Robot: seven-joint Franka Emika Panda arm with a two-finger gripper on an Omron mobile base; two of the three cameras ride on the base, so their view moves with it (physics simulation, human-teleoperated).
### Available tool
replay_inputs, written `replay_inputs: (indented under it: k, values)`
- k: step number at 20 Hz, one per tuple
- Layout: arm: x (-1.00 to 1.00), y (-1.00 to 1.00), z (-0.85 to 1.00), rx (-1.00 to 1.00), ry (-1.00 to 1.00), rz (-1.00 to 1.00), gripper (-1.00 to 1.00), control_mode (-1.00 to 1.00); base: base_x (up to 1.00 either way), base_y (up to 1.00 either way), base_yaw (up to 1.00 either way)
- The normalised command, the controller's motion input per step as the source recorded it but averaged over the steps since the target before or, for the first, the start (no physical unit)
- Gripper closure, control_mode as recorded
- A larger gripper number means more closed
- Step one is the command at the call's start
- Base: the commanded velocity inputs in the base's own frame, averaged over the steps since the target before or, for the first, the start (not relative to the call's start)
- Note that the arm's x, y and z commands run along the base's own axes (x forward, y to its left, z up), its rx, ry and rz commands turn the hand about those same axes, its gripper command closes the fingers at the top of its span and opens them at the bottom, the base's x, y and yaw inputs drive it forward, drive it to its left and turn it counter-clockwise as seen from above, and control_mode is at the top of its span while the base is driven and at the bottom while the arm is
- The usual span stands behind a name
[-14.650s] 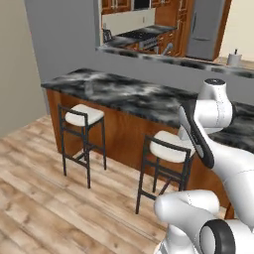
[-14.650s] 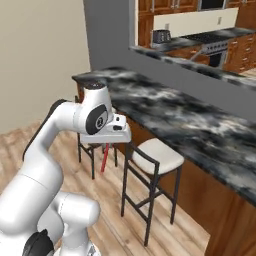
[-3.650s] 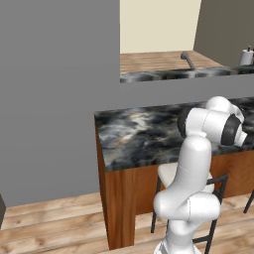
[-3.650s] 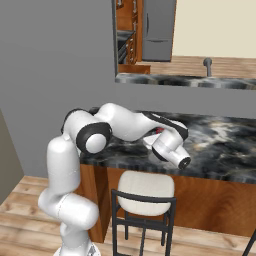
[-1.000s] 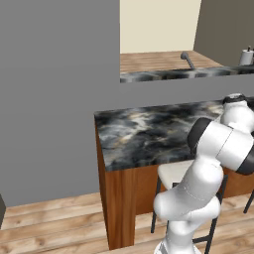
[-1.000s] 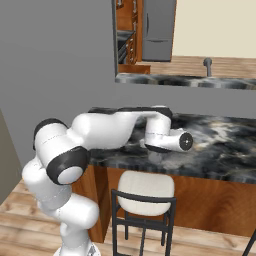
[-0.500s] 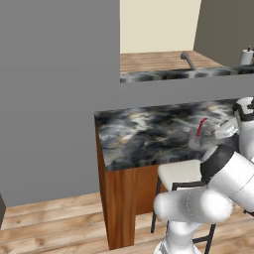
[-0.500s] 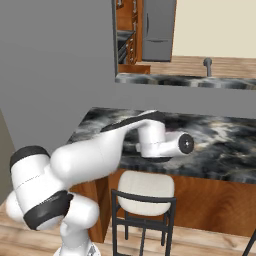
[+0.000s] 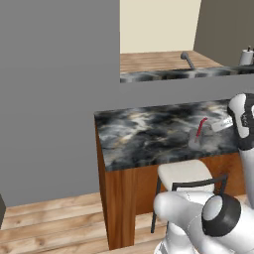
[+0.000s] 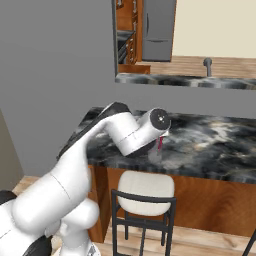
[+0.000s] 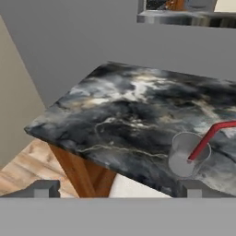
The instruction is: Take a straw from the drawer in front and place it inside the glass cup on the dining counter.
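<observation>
At lower right of the hand view, the straw (image 11: pixel 206 139) is seen leaning inside the cup (image 11: pixel 186 155) on the counter (image 11: pixel 124 115); the gripper (image 11: pixel 119 188) is spread wide, empty.

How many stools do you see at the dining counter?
1: a stool with a cream seat stands under the dining counter, below the glass cup. Others may be hidden beyond the frame.

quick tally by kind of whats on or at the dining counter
cup: 1
straw: 1, leaning inside the cup
stool: 1, at the dining counter
total: 3
</observation>
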Motion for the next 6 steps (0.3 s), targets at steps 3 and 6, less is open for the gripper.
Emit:
replay_inputs:
  k: [3, 6]
  values:
    - [-0.21, 1.0, 0.04, -0.17, 0.25, -0.07, -1.0, -1.0, 0.0, 0.0, 0.0]
    - [-0.07, 1.0, 0.0, -0.18, 0.18, -0.08, -1.0, -1.0, 0.0, 0.0, 0.0]
